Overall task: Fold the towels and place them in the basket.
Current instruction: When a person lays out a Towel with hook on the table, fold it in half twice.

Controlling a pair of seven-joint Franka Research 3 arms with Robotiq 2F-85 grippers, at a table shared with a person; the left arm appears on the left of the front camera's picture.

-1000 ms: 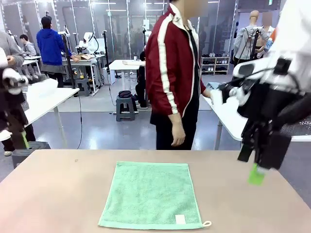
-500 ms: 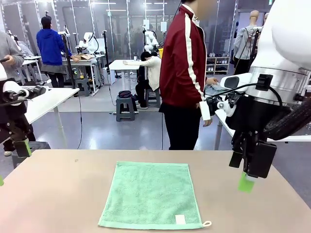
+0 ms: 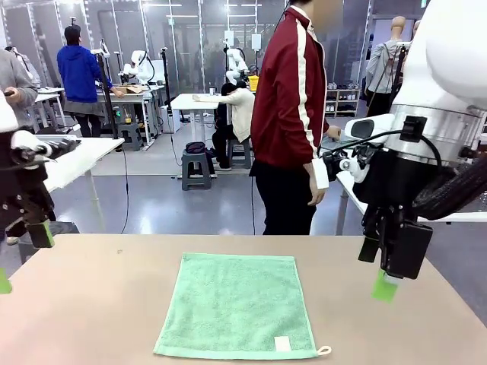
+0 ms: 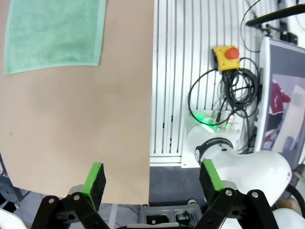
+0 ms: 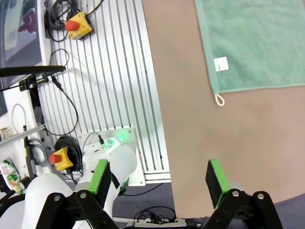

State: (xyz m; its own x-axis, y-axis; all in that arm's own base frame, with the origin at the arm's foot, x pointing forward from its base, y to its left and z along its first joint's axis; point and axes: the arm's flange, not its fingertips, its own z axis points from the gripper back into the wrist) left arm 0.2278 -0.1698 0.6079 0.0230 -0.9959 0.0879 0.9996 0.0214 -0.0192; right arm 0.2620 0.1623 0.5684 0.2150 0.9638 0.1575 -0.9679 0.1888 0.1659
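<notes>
Towel (image 3: 237, 304) mint green, tag (image 3: 282, 343) white; table (image 3: 91, 304) tan; jacket (image 3: 285, 91) red, white-striped.

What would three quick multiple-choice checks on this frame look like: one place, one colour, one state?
1. Where is the towel?
A. spread flat on the table
B. hanging from a hand
C. on the floor

2. What colour is it?
A. light blue
B. mint green
C. white

3. What state is the right hand in?
A. shut on the towel
B. open, holding nothing
C. shut, empty

Answers:
1 A, it lies spread on the tabletop between the arms.
2 B, the terry is green in the front and wrist views.
3 B, its fingers stand wide apart with nothing between them.
</notes>
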